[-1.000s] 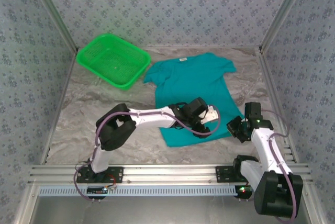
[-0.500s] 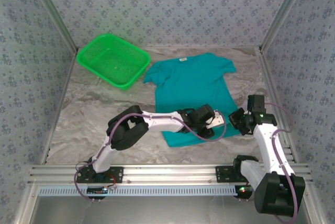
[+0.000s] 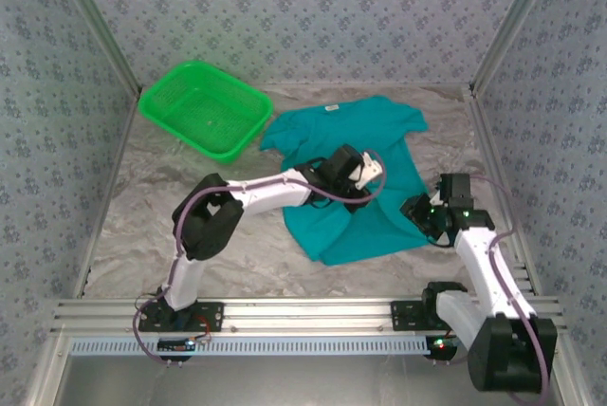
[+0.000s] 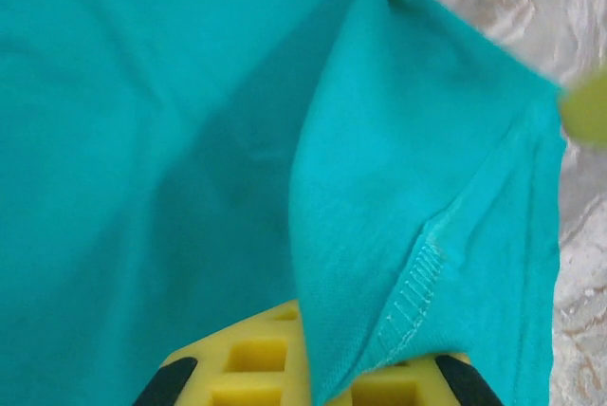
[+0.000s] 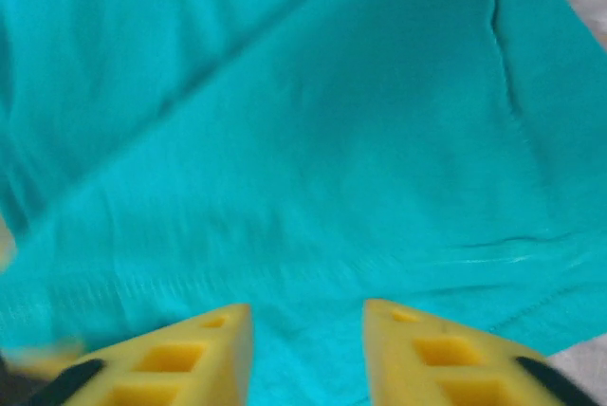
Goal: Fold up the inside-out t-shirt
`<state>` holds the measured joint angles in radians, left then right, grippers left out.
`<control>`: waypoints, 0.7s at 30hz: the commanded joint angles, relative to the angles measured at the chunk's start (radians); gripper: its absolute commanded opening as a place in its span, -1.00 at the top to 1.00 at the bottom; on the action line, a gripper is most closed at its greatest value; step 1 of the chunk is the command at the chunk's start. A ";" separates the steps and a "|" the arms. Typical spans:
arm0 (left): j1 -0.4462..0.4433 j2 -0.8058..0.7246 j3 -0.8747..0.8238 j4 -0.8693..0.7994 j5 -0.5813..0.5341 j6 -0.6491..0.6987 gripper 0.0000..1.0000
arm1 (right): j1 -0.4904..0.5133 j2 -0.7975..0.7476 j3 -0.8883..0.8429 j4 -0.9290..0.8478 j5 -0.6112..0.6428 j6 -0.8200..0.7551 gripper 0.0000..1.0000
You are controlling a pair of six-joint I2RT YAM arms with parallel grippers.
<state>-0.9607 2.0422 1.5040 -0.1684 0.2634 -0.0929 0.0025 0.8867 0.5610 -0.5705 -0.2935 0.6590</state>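
Table (image 3: pixel 161 207): marbled grey top, patterned walls around it.

T-shirt (image 3: pixel 327 145): teal, plain side up, lies right of centre on the table. Long axis runs far to near, tilted a bit so the hem ends up near right. Collar with a small white tag (image 3: pixel 330 107) points to the far side, sleeves out left and right. Near part is rumpled, with a fold pulled up off the flat cloth.

Basket (image 3: pixel 204 107): green mesh, far left, just beside the left sleeve, not on the shirt.

Left gripper (image 3: pixel 368 172): over the middle of the shirt, fingers pressed together. In the wrist view the left gripper (image 4: pixel 313 378) pinches a stitched hem fold of the t-shirt (image 4: pixel 142 140).

Right gripper (image 3: pixel 415 212): at the near right edge of the shirt. In the wrist view the right gripper (image 5: pixel 308 340) has its fingers partly spread, nothing between them, over the t-shirt (image 5: pixel 285 140). Cannot tell if they touch the cloth.
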 commanded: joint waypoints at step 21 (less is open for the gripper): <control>0.100 0.030 0.190 -0.141 0.187 -0.048 1.00 | 0.610 0.427 -0.059 0.540 0.411 -0.265 -0.27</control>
<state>-0.8650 2.0857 1.6470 -0.2890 0.4011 -0.1478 0.6132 1.2480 0.5018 -0.1246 0.0372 0.4461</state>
